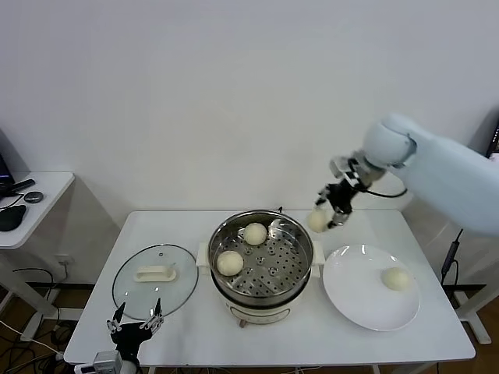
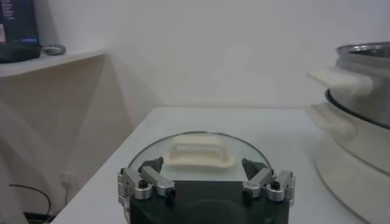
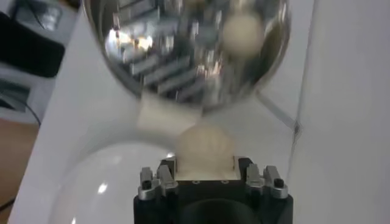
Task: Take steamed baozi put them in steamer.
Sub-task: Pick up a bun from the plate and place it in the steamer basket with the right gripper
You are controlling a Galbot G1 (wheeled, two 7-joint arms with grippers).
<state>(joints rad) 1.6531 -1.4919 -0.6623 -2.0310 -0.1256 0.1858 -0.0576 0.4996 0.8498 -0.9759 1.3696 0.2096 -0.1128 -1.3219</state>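
The steamer [image 1: 261,267] stands mid-table with two baozi on its perforated tray, one at the back [image 1: 255,234] and one at the left [image 1: 229,262]. My right gripper [image 1: 323,219] is shut on a third baozi [image 1: 317,221] and holds it in the air just right of the steamer's rim; the same bun shows between its jaws in the right wrist view [image 3: 204,151], with the steamer [image 3: 183,55] beyond. A fourth baozi [image 1: 396,279] lies on the white plate [image 1: 355,288]. My left gripper [image 1: 136,321] is open and idle at the table's front left.
The glass lid [image 1: 154,278] with its white handle lies flat left of the steamer, just beyond my left gripper; it also shows in the left wrist view [image 2: 198,152]. A white side table [image 1: 35,202] with dark items stands far left.
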